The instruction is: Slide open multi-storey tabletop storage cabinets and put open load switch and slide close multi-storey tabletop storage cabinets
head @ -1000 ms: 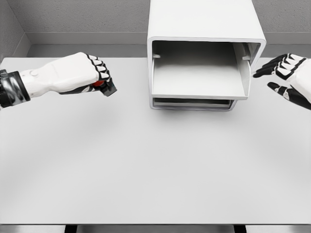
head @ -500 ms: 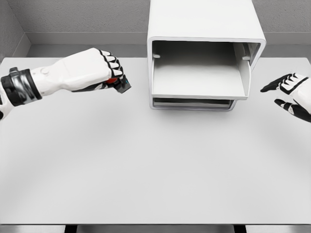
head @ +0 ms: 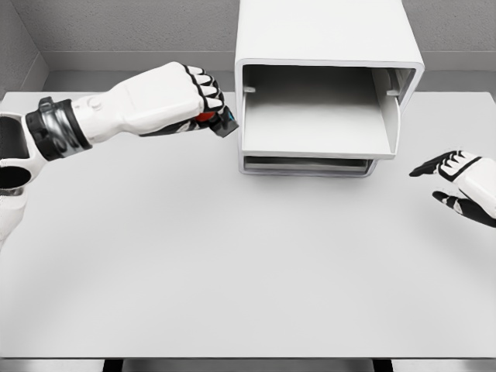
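A white multi-storey storage cabinet (head: 329,35) stands at the back of the table. Its upper drawer (head: 318,128) is slid out toward me and looks empty. My left hand (head: 190,101) is shut on the load switch (head: 217,122), a small dark block with a red part, and holds it above the table just left of the open drawer's left wall. My right hand (head: 457,182) hovers low at the right edge of the picture, apart from the cabinet, with its fingers spread and nothing in them.
The lower drawer (head: 306,164) sits closed under the open one. The white table (head: 232,263) stretches wide in front of the cabinet. A grey wall (head: 132,27) runs behind the table.
My left hand has carried the load switch rightward and slightly up, reaching the drawer's left side. My right hand has drawn down and away from the cabinet's right side.
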